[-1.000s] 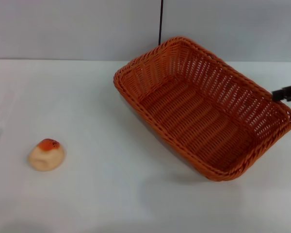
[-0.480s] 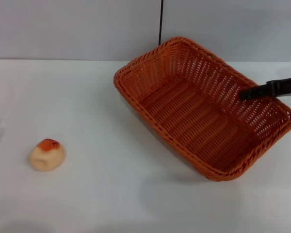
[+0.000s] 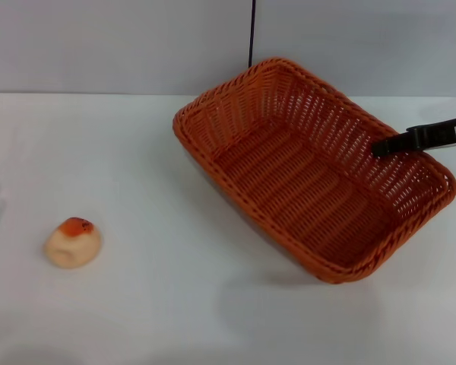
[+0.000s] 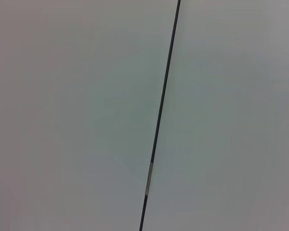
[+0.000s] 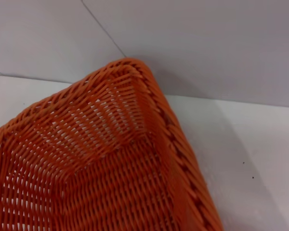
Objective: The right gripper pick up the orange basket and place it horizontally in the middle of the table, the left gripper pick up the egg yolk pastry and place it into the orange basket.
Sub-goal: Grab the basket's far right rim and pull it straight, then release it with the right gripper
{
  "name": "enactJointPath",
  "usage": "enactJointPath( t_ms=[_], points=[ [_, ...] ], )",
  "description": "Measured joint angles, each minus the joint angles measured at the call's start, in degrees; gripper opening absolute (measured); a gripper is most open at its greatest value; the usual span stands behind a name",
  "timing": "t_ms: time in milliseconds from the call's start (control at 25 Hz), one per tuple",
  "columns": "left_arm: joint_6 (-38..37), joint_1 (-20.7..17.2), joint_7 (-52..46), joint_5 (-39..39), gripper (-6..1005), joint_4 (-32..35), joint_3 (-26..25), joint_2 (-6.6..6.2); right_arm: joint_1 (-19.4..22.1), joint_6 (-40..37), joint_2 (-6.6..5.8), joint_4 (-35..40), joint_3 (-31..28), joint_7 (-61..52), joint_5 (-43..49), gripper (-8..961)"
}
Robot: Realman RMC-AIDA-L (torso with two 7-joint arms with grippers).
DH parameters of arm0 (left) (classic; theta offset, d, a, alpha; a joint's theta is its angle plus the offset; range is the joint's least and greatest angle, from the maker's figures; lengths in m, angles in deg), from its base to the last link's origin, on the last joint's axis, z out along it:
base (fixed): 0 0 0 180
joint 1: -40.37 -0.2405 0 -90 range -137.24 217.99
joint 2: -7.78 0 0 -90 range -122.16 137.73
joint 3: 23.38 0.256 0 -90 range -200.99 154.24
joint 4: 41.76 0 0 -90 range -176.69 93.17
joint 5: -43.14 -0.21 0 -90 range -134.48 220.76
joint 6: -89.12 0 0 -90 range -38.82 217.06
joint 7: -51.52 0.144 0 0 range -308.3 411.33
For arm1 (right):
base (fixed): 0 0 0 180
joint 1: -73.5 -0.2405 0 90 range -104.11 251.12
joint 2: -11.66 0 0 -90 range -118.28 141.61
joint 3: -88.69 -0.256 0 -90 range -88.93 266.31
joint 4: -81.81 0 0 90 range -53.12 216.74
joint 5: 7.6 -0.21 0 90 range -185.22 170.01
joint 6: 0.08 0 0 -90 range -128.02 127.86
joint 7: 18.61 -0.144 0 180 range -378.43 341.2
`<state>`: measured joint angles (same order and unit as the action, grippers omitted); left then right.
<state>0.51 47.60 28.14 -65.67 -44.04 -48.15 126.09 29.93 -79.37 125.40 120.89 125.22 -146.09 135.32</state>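
You are looking at the opening of the job: the orange basket (image 3: 311,171) sits skewed in the upper right of the head view, on the table (image 3: 137,152), its long axis running diagonally from upper left to lower right, not yet laid horizontally in the middle. By the look of it, both placements remain to be done.

The white tabletop fills most of the frame, bare apart from the two task items, and it ends at a pale grey wall (image 3: 114,42) along the top, split by a thin dark vertical seam (image 3: 252,34).

The right gripper (image 3: 395,143) reaches in from the right edge, a single black finger showing over the basket's far right rim; you cannot tell how wide its jaws stand or whether they grip the weave. The right wrist view shows only a basket corner, table and wall.

The left gripper is out of sight.

The egg yolk pastry (image 3: 74,242) rests untouched at lower left, well apart from the basket.
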Motion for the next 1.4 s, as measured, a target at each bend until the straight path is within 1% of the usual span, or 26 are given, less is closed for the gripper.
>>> enactJointPath(
  t_ms=[120, 360, 480, 560, 760, 840, 1000, 1160, 1280, 1400],
  points=[
    [-0.03, 0.24, 0.00, 0.00, 775, 0.00, -0.02, 0.00, -0.06, 0.17, 0.00, -0.03, -0.01, -0.05, -0.01, 381],
    [-0.19, 0.62, 0.00, 0.00, 774, 0.00, 0.06, -0.01, -0.18, 0.25, 0.00, -0.06, 0.06, 0.85, -2.12, 184],
    [-0.23, 0.70, 0.00, 0.00, 773, 0.00, 0.16, -0.01, 0.06, 0.14, 0.03, 0.12, 0.09, 3.05, -3.80, 172],
    [-0.74, 0.06, 0.00, 0.00, 772, 0.01, 0.07, -0.01, 0.07, -1.04, 0.03, 0.94, 0.10, 5.09, -4.23, 164],
    [-0.95, -0.94, 0.00, 0.03, 771, 0.09, 0.02, -0.07, -0.23, -6.92, 0.06, 5.76, 0.12, 11.22, -4.31, 162],
    [-1.50, -1.93, 0.00, 0.06, 770, 0.09, -0.02, -0.09, -0.24, -9.50, 0.05, 8.06, 0.12, 14.04, -4.33, 162],
    [-2.23, -2.94, 0.00, 0.09, 769, 0.09, -0.02, -0.12, -0.53, -15.39, -0.31, 12.05, 0.18, 20.35, -4.40, 161],
    [-2.66, -3.59, 0.00, 0.10, 768, 0.09, 0.12, -0.18, -0.75, -19.76, -0.50, 14.19, 0.62, 26.58, -4.40, 161],
    [-3.28, -4.19, 0.00, 0.09, 767, 0.15, 0.17, -0.18, -0.47, -20.57, -0.41, 14.77, 2.44, 31.58, -4.43, 161],
    [-3.60, -4.56, 0.00, 0.09, 766, 0.73, 0.33, -0.17, -0.24, -20.23, 0.11, 14.56, 2.92, 36.48, -4.45, 161]
  ],
)
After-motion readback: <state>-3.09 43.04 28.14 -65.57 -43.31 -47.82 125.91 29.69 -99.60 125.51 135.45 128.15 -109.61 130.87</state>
